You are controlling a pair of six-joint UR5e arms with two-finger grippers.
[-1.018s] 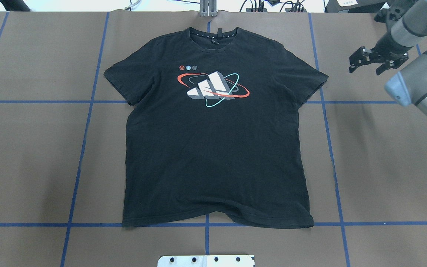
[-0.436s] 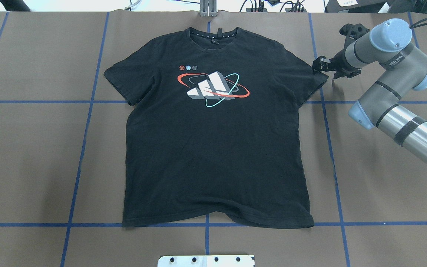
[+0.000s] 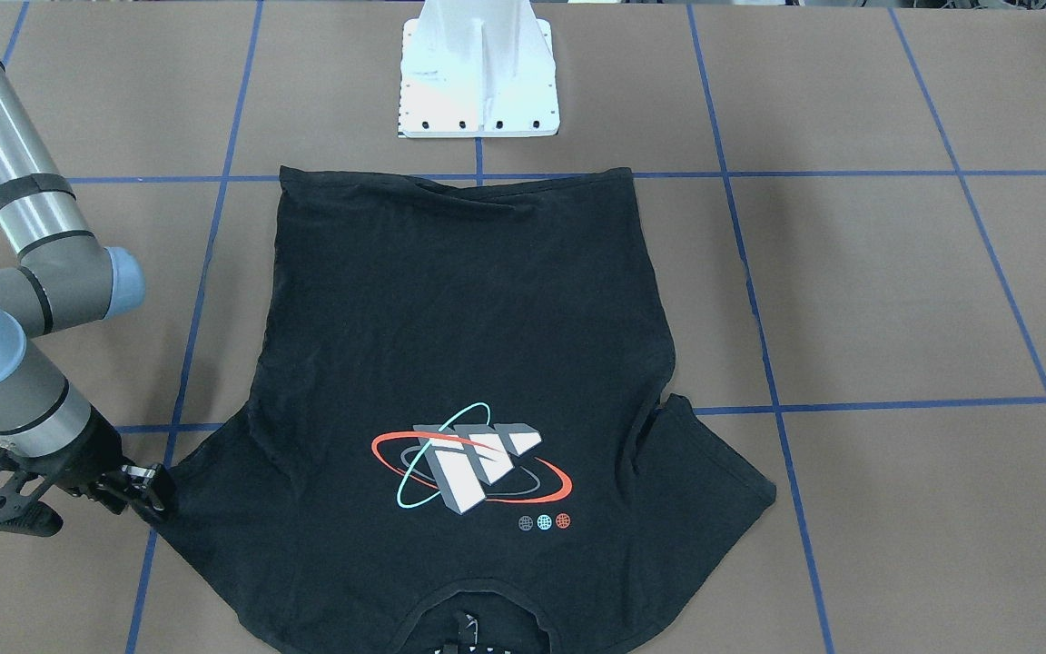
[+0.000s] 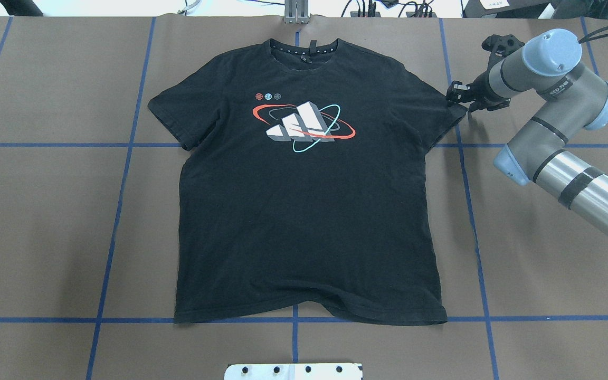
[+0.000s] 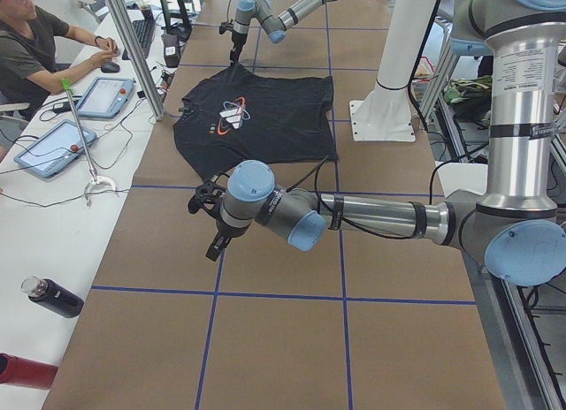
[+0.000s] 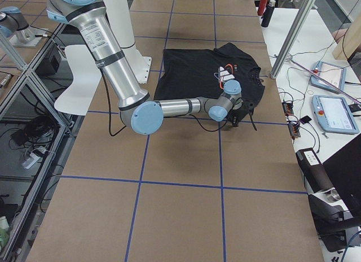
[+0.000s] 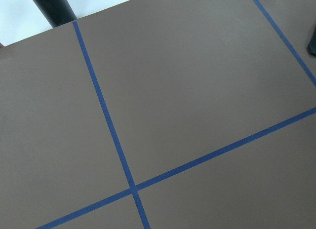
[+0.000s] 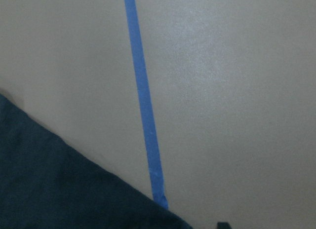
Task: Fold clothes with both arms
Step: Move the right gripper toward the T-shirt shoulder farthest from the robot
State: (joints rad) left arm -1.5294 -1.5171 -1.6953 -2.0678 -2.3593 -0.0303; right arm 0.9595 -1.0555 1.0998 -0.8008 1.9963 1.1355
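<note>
Just at right fingers (image 4: 454, 91): T-shirt (image 4: 304, 211) sleeve tip (image 4: 452, 111), flat.

Right gripper (image 4: 454, 95) low, apparently open

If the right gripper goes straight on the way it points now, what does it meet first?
Most likely the sleeve of the T-shirt, whose edge lies at the tips of the right gripper; depth is unclear.

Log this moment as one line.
T-shirt: flat, unfolded | right gripper: at sleeve tip, grip unclear | left gripper: off shirt, state unclear
</note>
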